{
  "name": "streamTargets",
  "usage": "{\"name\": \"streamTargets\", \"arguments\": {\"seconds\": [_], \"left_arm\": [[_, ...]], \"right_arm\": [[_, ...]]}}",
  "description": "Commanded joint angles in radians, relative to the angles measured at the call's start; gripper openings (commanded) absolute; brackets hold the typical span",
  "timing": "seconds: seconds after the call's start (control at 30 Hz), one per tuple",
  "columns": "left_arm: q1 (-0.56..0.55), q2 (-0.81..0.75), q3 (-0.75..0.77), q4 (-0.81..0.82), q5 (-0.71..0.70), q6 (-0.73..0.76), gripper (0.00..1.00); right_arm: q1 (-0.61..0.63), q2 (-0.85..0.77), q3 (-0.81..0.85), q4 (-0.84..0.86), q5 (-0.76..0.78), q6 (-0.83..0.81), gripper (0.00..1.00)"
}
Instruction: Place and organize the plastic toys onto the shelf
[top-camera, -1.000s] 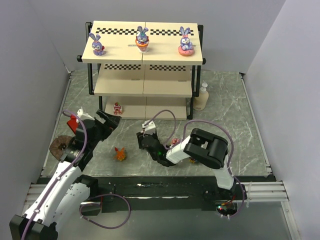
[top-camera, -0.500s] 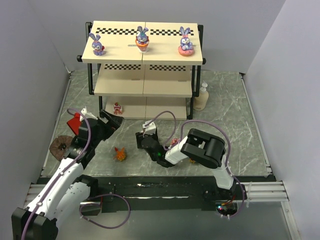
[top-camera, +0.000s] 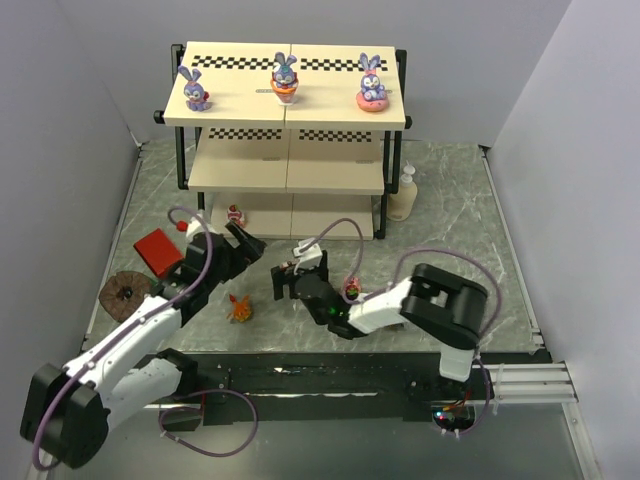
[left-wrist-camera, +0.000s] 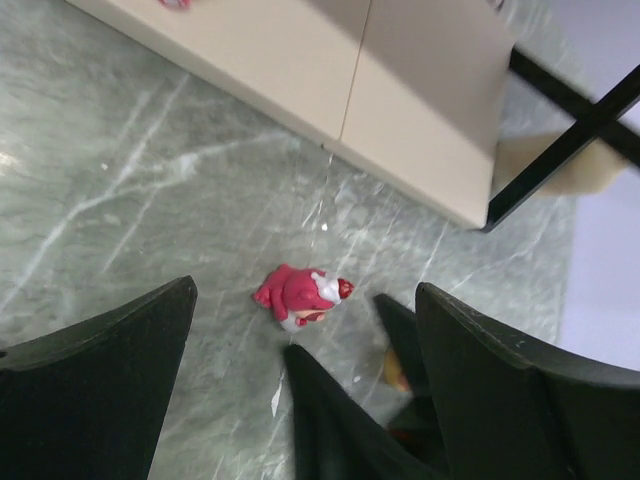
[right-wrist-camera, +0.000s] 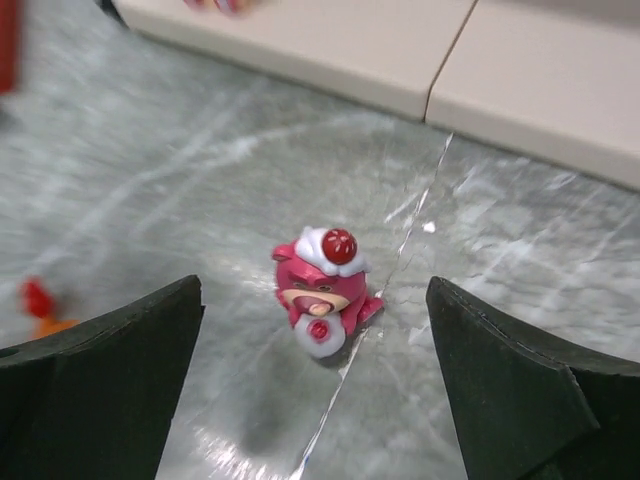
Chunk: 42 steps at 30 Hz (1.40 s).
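Observation:
Three purple-blue bunnies (top-camera: 284, 80) stand on the top board of the shelf (top-camera: 330, 175). One red-pink figure (top-camera: 235, 216) sits on the bottom board. Another red-pink figure (right-wrist-camera: 322, 285) stands on the floor between my right gripper's (right-wrist-camera: 314, 300) open jaws, untouched. The left wrist view shows it (left-wrist-camera: 300, 296) ahead of my open left gripper (left-wrist-camera: 305, 292), with the right gripper's fingertips (left-wrist-camera: 330, 400) just beyond. My left gripper (top-camera: 248, 243) and right gripper (top-camera: 297, 270) face each other. An orange spiky creature (top-camera: 240, 308) lies on the floor. A third red-pink figure (top-camera: 352, 290) lies by the right forearm.
A red block (top-camera: 158, 250) and a brown disc (top-camera: 122, 290) lie at the left. A cream pump bottle (top-camera: 405, 195) stands by the shelf's right leg (left-wrist-camera: 590, 115). Grey walls close in both sides.
My left gripper has swung right toward the middle, uncovering the red block. My right gripper has risen and opened wider and its elbow has moved right. The toys have not moved.

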Motion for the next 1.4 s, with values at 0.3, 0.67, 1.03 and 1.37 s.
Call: {"name": "streamTargets", "arguments": {"seconds": [0.3, 0.67, 1.03, 1.37], "left_arm": [[-0.087, 0.183, 0.094, -0.001, 0.066, -0.228, 0.97], [-0.109, 0.165, -0.011, 0.041, 0.141, -0.730, 0.98], [-0.142, 0.353, 0.152, -0.109, 0.141, -0.862, 0.94], [-0.173, 0.465, 0.193, -0.092, 0.109, -0.899, 0.83]], "right_arm": [[0.010, -0.515, -0.073, -0.437, 0.075, 0.199, 1.00], [-0.091, -0.735, 0.018, -1.023, 0.029, 0.497, 0.99], [-0.164, -0.872, -0.052, -1.046, -0.008, 0.510, 0.97], [-0.203, -0.934, -0.102, -1.043, -0.026, 0.499, 0.97]]}}
